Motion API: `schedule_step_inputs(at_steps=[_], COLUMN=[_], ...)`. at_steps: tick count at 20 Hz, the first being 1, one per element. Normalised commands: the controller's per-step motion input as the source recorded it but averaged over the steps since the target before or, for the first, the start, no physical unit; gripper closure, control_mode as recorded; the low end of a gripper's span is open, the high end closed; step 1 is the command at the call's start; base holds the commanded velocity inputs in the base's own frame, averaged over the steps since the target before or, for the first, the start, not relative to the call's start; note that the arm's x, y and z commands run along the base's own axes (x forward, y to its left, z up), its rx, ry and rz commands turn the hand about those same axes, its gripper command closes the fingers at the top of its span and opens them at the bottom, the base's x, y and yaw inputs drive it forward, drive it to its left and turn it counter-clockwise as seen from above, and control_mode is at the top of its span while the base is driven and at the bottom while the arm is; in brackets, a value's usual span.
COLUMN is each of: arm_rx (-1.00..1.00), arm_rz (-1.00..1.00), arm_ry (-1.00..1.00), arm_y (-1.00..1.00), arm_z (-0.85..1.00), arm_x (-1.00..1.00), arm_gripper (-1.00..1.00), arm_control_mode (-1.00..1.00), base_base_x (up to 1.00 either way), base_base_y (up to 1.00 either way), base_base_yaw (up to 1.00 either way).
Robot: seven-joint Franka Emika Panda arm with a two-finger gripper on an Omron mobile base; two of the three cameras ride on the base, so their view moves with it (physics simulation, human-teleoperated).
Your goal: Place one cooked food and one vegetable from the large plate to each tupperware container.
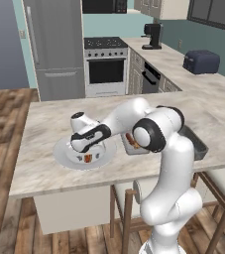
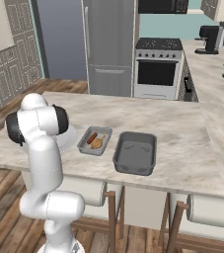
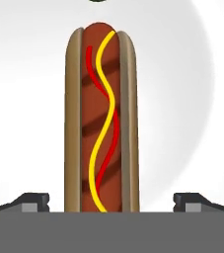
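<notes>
The claw (image 3: 111,200) stands wide astride the hot dog (image 3: 102,118) on the plate (image 1: 62,155); its soft bun probably squashes, so grip mid-length across the sides.

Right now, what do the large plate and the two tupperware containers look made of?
Large plate: likely glazed ceramic, smooth white-grey with soft shading. Light grey container: matte, could be plastic or metal; thin walls. Darker grey container: matte, plastic-looking, rounded corners. All rendered, so uncertain.

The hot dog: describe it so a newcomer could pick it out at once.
On the marble island, find the large plate beneath the open hand. The hot dog lies there, its sausage striped with wavy red and yellow sauce, unlike the dark-green vegetable beside it.
</notes>
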Motion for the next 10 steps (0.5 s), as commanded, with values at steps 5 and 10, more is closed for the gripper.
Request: schedule_step_inputs(at_steps=[5, 10], arm_rx=[0.0, 0.0], arm_rz=[0.0, 0.0], arm_ry=[-0.04, 0.0], arm_y=[0.0, 0.0], arm_z=[-0.14, -0.07], arm_x=[0.0, 0.0], arm_gripper=[-1.0, 1.0], arm_control_mode=[-1.0, -1.0], base_base_x=[0.0, 0.0], base_base_y=[0.0, 0.0], base_base_yaw=[0.0, 0.0])
